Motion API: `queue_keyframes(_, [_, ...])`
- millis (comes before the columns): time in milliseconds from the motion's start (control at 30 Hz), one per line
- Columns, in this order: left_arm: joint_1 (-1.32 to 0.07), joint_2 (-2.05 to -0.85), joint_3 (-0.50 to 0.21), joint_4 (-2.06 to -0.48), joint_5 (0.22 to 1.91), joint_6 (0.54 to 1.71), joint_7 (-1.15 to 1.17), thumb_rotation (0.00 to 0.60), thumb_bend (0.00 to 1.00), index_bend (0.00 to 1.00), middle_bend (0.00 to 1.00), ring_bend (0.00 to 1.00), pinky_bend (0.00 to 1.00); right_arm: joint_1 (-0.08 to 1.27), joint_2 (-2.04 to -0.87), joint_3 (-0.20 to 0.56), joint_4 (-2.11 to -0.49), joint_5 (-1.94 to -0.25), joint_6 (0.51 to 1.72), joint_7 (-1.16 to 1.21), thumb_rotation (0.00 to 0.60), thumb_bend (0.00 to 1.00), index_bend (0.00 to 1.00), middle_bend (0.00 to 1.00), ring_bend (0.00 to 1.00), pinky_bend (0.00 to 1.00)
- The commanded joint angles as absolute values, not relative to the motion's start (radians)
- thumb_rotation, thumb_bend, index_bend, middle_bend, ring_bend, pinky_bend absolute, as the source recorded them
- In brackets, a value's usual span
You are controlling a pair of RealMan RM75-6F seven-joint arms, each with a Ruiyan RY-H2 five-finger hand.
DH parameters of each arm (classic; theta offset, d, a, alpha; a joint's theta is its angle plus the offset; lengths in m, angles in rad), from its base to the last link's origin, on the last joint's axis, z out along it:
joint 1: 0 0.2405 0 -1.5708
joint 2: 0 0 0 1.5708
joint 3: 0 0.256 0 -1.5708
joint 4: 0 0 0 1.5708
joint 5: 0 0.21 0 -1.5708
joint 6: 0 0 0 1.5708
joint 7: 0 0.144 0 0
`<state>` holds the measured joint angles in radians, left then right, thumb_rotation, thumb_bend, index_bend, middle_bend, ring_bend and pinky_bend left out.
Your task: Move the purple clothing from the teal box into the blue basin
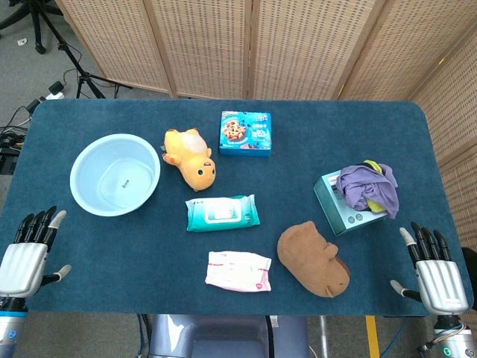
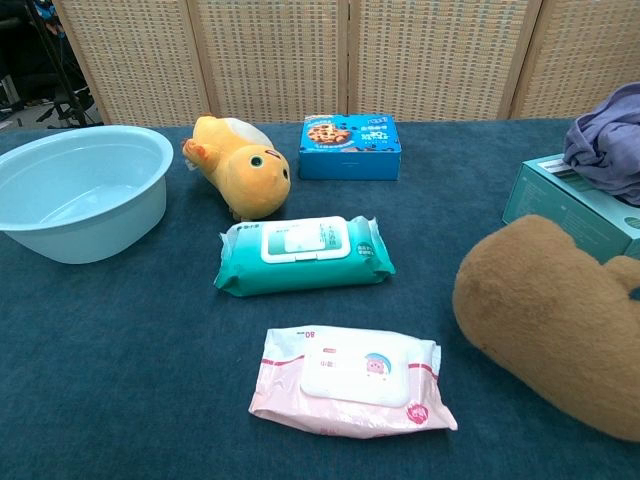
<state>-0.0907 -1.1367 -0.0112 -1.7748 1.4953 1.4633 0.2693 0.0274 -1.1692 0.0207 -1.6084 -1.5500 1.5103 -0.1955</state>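
The purple clothing (image 1: 363,185) lies bunched on top of the teal box (image 1: 337,208) at the table's right side, with a yellow piece beside it; the chest view shows the clothing (image 2: 607,142) on the box (image 2: 572,205) at its right edge. The empty blue basin (image 1: 115,174) sits at the far left, also in the chest view (image 2: 80,190). My left hand (image 1: 28,252) hovers at the front left corner, fingers spread, holding nothing. My right hand (image 1: 434,270) is at the front right corner, fingers apart and empty, below the box.
Between basin and box lie a yellow plush toy (image 1: 191,158), a blue cookie box (image 1: 245,133), a teal wipes pack (image 1: 221,212), a pink wipes pack (image 1: 238,270) and a brown plush toy (image 1: 313,258). Wicker screens stand behind the table.
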Motion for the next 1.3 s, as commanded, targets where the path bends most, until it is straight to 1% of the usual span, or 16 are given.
queue_keyframes(33, [-0.091, -1.137, -0.011, -1.775, 1.495, 1.463, 0.269, 0.6, 0.12, 0.0, 0.0, 0.0, 0.0, 0.027, -1.169, 0.02, -1.608, -1.55, 1.51, -0.195, 0.6, 0.08, 0.0, 0.0, 0.0, 0.0])
queue_keyframes(600, [-0.091, -1.133, -0.013, -1.772, 1.496, 1.465, 0.254, 0.6, 0.12, 0.0, 0.0, 0.0, 0.0, 0.031, -1.171, 0.023, -1.612, -1.547, 1.503, -0.199, 0.6, 0.08, 0.0, 0.0, 0.0, 0.0])
queue_keyframes(867, [-0.089, -1.126, -0.008, -1.775, 1.495, 1.461, 0.251, 0.6, 0.12, 0.0, 0.0, 0.0, 0.0, 0.024, -1.162, 0.038, -1.624, -1.539, 1.532, -0.196, 0.6, 0.08, 0.0, 0.0, 0.0, 0.0])
queue_keyframes(967, [-0.091, -1.127, -0.007, -1.774, 1.497, 1.458, 0.251, 0.6, 0.12, 0.0, 0.0, 0.0, 0.0, 0.029, -1.159, 0.044, -1.628, -1.53, 1.522, -0.192, 0.6, 0.08, 0.0, 0.0, 0.0, 0.0])
queue_keyframes(1033, [-0.092, -1.127, -0.009, -1.773, 1.493, 1.455, 0.249, 0.6, 0.12, 0.0, 0.0, 0.0, 0.0, 0.042, -1.154, 0.052, -1.638, -1.525, 1.505, -0.202, 0.6, 0.07, 0.0, 0.0, 0.0, 0.0])
queue_keyframes(1167, [-0.094, -1.127, -0.012, -1.772, 1.485, 1.45, 0.246, 0.6, 0.12, 0.0, 0.0, 0.0, 0.0, 0.09, -1.122, 0.089, -1.709, -1.529, 1.474, -0.247, 0.6, 0.05, 0.0, 0.0, 0.0, 0.0])
queue_keyframes(1300, [-0.095, -1.129, -0.011, -1.772, 1.485, 1.447, 0.248, 0.6, 0.12, 0.0, 0.0, 0.0, 0.0, 0.157, -1.075, 0.148, -1.808, -1.515, 1.422, -0.273, 0.6, 0.05, 0.0, 0.0, 0.0, 0.0])
